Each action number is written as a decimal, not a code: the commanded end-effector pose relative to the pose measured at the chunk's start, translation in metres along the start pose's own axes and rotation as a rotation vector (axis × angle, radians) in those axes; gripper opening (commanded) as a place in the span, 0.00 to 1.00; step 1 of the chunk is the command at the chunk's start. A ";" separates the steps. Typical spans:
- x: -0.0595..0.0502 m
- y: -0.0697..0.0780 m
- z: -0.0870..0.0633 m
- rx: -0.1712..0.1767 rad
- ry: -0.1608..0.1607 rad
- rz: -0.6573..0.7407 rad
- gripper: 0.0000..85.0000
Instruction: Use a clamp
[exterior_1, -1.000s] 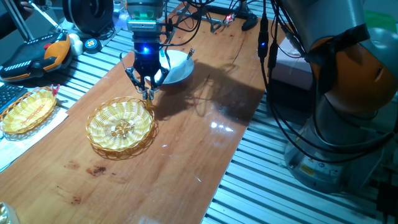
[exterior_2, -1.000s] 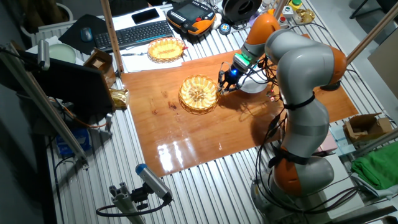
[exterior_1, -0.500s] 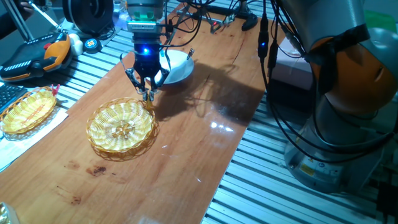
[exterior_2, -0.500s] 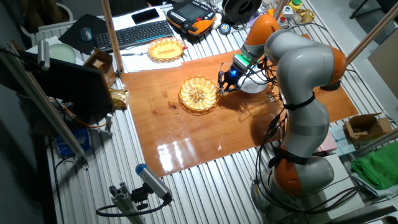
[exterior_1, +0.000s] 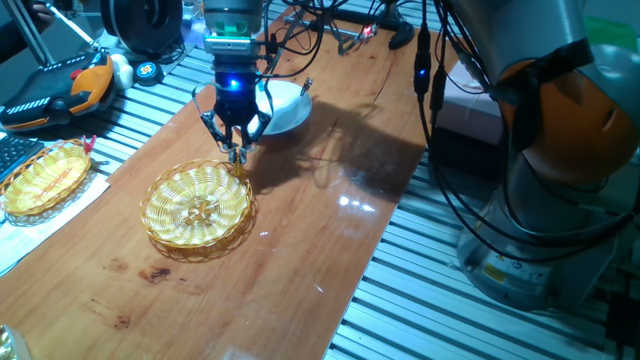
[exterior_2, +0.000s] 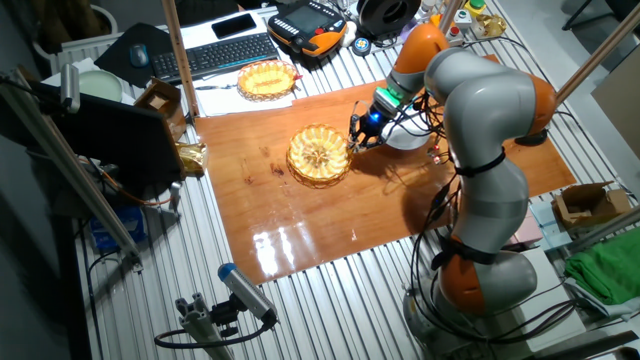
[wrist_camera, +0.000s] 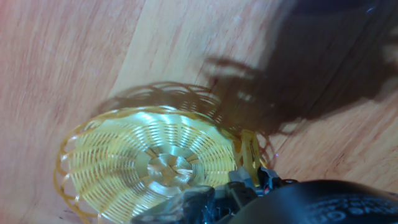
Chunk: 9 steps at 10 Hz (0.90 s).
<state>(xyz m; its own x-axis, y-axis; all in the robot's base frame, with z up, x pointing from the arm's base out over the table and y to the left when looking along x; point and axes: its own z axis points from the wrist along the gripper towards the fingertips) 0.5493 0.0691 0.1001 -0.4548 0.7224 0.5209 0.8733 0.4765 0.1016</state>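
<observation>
the clamp (wrist_camera: 250, 157) is pinched in your gripper (exterior_1: 238, 150), right at the near rim of the round basket (exterior_1: 195, 208). over the last second the basket has come down a little with the hand, so the clamp looks to be biting the rim; you're lowering the basket.

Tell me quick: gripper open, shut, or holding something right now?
Gripper: shut on the clamp, a small yellowish-tan peg held at the rim of the round wicker basket.
</observation>
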 end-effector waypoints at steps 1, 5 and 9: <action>-0.001 0.001 0.001 -0.003 -0.001 0.000 0.01; -0.005 0.003 0.005 -0.012 0.003 -0.012 0.01; -0.002 0.006 0.003 0.006 -0.011 0.006 0.25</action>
<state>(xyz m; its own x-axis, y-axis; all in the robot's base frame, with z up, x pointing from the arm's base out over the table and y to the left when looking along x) 0.5554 0.0725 0.0974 -0.4522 0.7305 0.5117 0.8746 0.4757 0.0937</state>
